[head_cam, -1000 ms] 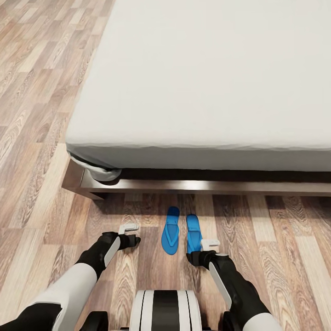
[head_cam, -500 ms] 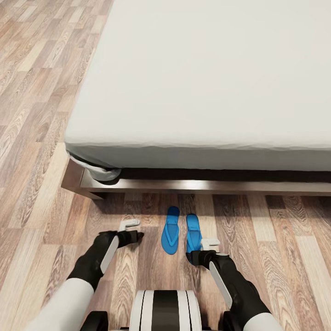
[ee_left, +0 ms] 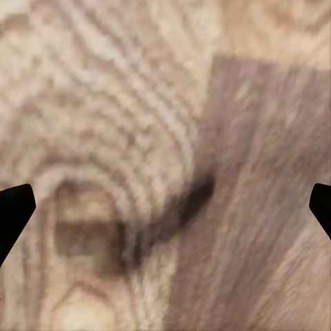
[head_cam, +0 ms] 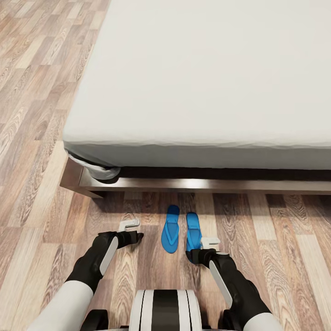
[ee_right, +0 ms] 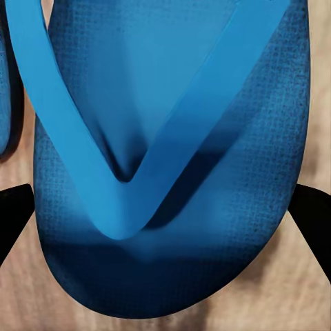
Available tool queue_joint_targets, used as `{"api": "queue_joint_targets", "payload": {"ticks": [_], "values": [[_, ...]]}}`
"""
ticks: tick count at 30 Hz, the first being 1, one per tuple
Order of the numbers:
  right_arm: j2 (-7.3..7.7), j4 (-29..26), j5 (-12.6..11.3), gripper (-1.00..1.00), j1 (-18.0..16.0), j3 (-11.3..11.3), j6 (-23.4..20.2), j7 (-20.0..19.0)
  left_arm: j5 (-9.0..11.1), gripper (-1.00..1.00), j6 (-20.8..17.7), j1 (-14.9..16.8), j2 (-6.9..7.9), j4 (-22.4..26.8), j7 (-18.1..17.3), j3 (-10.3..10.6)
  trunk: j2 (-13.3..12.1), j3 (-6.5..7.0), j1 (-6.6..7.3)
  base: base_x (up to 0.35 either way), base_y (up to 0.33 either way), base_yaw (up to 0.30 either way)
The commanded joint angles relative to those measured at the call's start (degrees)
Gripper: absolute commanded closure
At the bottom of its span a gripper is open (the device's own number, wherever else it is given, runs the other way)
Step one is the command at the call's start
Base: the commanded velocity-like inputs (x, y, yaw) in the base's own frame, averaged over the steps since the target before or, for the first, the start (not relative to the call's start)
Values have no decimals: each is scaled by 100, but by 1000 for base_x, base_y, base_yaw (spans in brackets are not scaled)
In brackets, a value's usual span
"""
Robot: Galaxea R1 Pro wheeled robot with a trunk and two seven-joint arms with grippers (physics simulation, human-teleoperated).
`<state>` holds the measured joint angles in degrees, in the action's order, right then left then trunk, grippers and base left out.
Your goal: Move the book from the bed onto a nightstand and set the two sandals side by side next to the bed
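Right wrist cam: you're directly over a bright blue flat sandal (ee_right: 172, 165) w/ a V-shaped strap, lying on pale wood-plank floor (ee_right: 303, 303). Dark fingertips (ee_right: 14, 214) sit wide apart either side of its rounded end. Second blue sandal's edge (ee_right: 8, 89) lies just beside it.

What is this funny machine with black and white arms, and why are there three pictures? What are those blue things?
It is a robot on wheels with two arms, inside a computer-made bedroom. The big picture comes from a camera on its head, looking down. You see the low bed with its pale mattress, the brown wood-plank floor, and two bright blue flat sandals, one on the left and one on the right, lying side by side on the floor beside the bed.

The other two pictures come from cameras near each claw. The left claw looks at bare floor. The right claw looks straight at the right sandal, very close. Both claws look open and hold nothing.
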<state>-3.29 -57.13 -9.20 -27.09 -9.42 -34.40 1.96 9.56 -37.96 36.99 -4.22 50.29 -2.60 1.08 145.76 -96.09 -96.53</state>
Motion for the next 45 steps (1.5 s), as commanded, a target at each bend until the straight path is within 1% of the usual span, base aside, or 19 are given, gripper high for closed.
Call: {"api": "queue_joint_targets", "payload": {"ticks": [1, 3, 4, 19, 27, 32, 40, 43, 45], "values": [[4, 140, 120, 100, -1, 28, -32, 15, 29, -100, -28, 1, 0, 3, 5, -1, 1, -3, -1, 0, 0, 0], [4, 138, 120, 100, -2, 28, -32, 15, 29, -100, -28, 1, 0, -1, 5, 0, 1, -3, -1, 0, 0, 0], [4, 135, 120, -100, -4, 28, -32, 15, 29, -100, -28, 1, 0, -6, 5, 2, 1, -3, -1, 0, 0, 0], [6, 114, 120, -100, -2, 26, -27, 15, 37, -100, -22, -2, 7, -29, 2, -3, 1, -3, -1, 0, 0, 0], [-15, -258, 120, -100, 10, 38, -42, 32, 53, -100, -27, -3, 9, -28, 3, -3, -10, 175, 19, 0, 0, 0], [-22, -518, 120, -100, 35, 25, -128, 35, 55, -100, -28, -1, 9, -36, 5, -3, -17, 285, 32, 0, 0, 0], [-27, -668, 120, -100, 64, 21, -163, 35, 43, -100, -29, -1, 15, -43, 10, -2, -28, 463, 53, 0, 0, 0], [-29, -782, 120, -100, 68, 20, -264, 36, 44, -100, -28, -2, 16, -45, 14, -2, -32, 529, 61, 0, 0, 0], [-7, -955, 114, -100, 74, 13, -436, 34, 44, -100, -28, 0, 21, -46, 27, -3, -34, 573, 66, 0, 0, 0]]}}
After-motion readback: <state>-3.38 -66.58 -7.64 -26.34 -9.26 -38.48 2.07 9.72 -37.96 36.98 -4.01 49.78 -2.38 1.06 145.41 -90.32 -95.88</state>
